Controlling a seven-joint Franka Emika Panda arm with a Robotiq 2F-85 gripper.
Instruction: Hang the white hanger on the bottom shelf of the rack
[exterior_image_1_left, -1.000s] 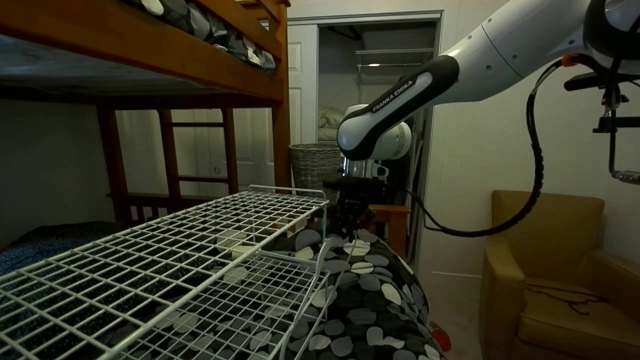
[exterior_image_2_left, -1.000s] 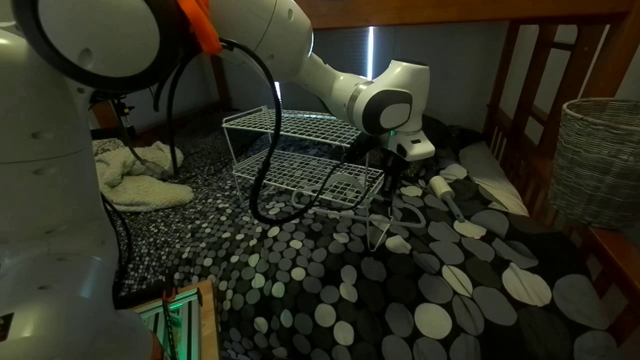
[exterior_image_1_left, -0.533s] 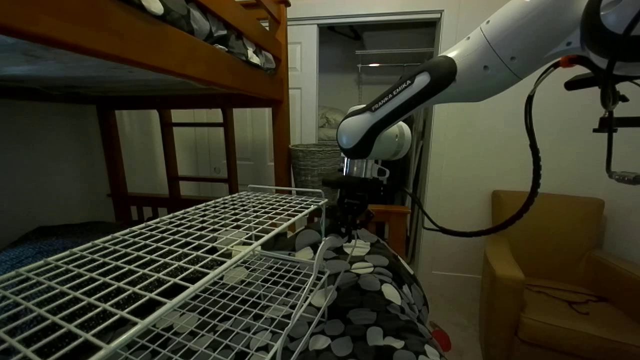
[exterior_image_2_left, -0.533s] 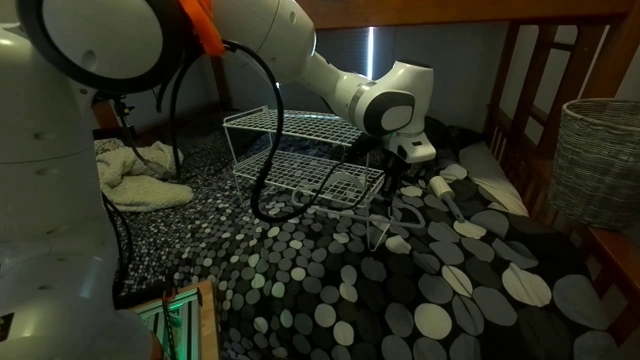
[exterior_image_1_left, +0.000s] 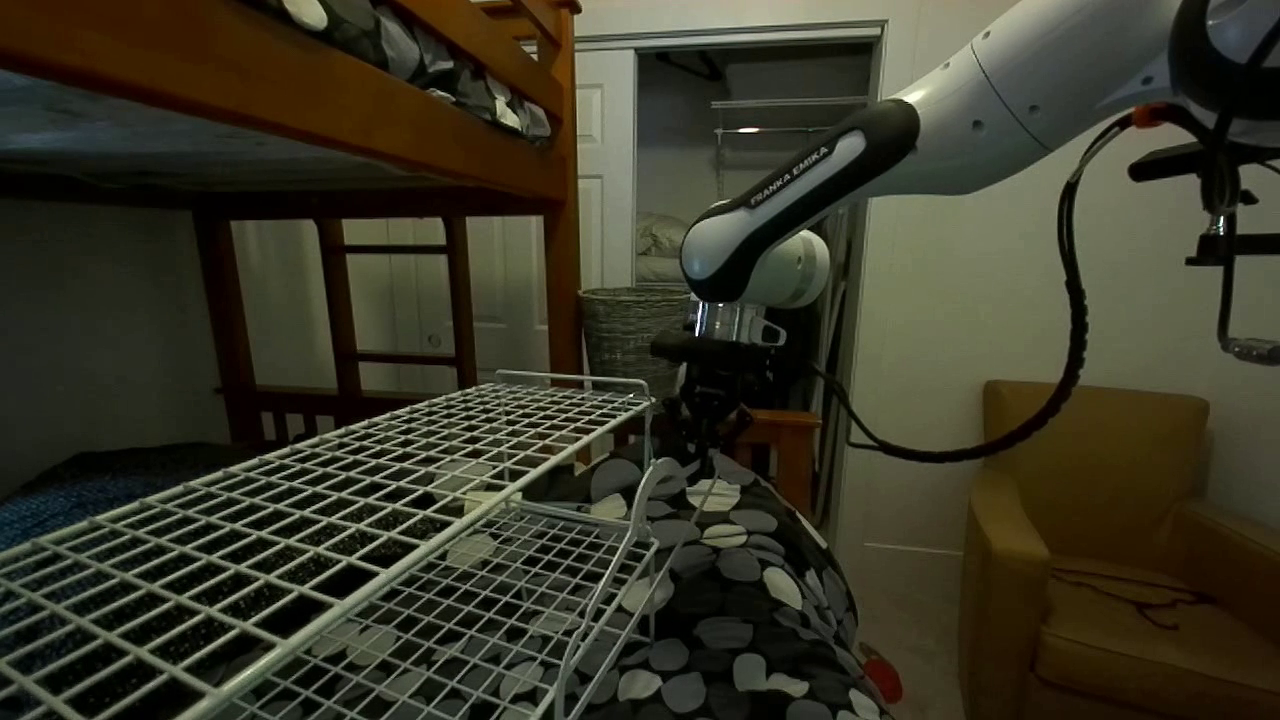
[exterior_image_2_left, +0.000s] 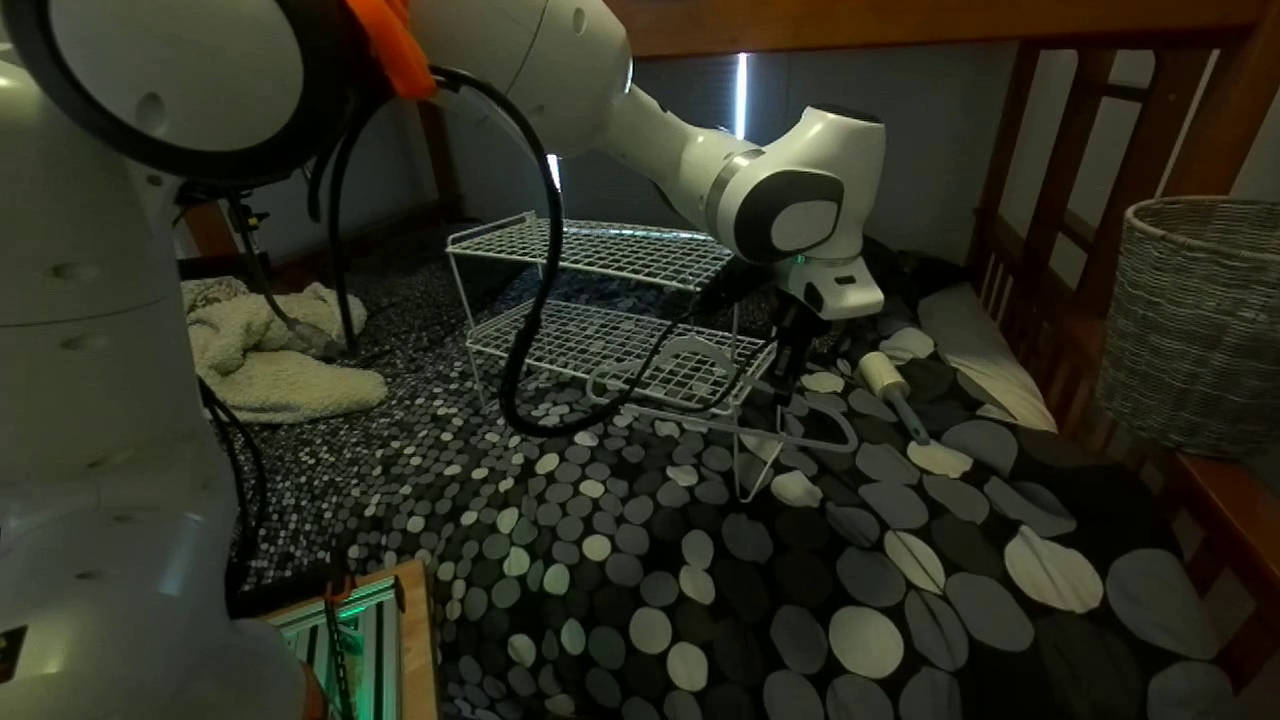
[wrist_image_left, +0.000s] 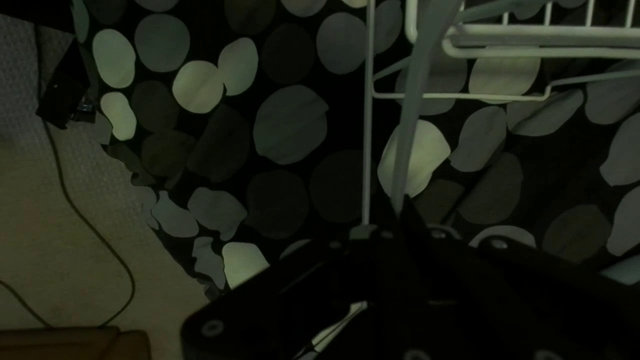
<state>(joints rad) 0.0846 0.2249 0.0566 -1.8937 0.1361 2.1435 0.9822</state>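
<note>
We find the white hanger (wrist_image_left: 411, 110) beside the rack (exterior_image_1_left: 425, 557), at the edge of the bottom shelf (exterior_image_2_left: 600, 335), and in both exterior views it overlaps that shelf; whether it touches the wire we cannot tell. Its long axis runs roughly along that edge, tipped only slightly, and in an exterior view one end reaches out past the rack's corner leg. Which way its hook faces we cannot make out. The gripper (wrist_image_left: 398, 212), pointing down, has its fingers pressed together on one of the hanger's bars, pinching it near that outer end. Above it the wrist bends sharply, and the arm (exterior_image_1_left: 800, 190) slopes down to it from higher up; in an exterior view we see a black cable (exterior_image_2_left: 555, 210) loop in front of the rack and hanger. Under the rack spreads dotted bedding (exterior_image_2_left: 650, 560), with a pale-headed roller (exterior_image_2_left: 885, 380) lying on it. Farther out we see a wooden bunk bed (exterior_image_1_left: 300, 90), a wicker basket (exterior_image_2_left: 1190, 330) and a tan armchair (exterior_image_1_left: 1090, 450).
</note>
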